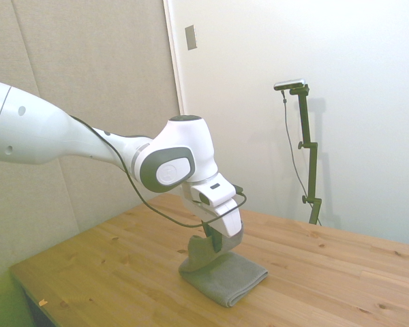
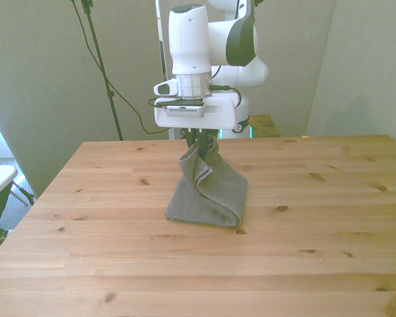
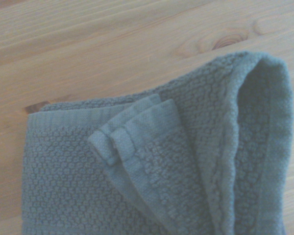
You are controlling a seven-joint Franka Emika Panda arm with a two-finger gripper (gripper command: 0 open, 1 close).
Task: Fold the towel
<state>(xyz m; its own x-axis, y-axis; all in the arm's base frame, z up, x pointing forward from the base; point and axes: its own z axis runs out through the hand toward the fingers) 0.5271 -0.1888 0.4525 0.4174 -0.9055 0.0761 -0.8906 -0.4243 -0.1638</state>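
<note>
- Near the middle of the wooden surface point(image 2: 330, 218), my tool point(image 2: 198, 140) was clamped on a corner of the gray towel point(image 2: 208, 195), pinching it up into a peak.
- Below that peak, I saw the towel's lower part resting folded on the boards.
- Close up, I saw layered hems bunched together.

Side and front cameras share the table point(image 1: 327, 272); wrist camera looks close.
</note>
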